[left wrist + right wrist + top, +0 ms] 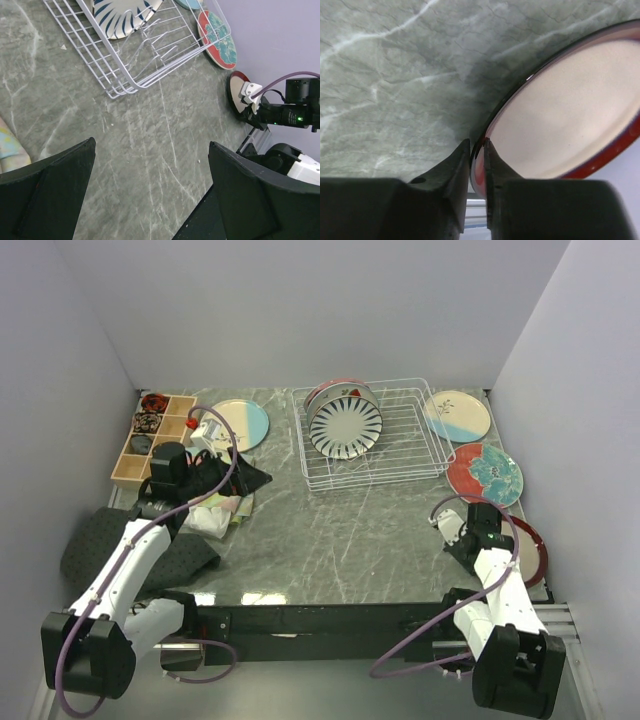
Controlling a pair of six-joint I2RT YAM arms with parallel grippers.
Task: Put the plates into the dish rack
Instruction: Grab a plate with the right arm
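In the right wrist view the red-rimmed plate (570, 110) runs off the top and right edges, and the rim pinched between the jaws of the right gripper (479, 150) shows only as a thin sliver. From above, the right arm (497, 575) hides most of that plate. In the dish rack (410, 440), the striped plate (345, 425) covers part of the pale, red-patterned face of 1 pink-rimmed plate (330, 387) behind it. The contents of the wooden box (130, 470) are too small to tell.
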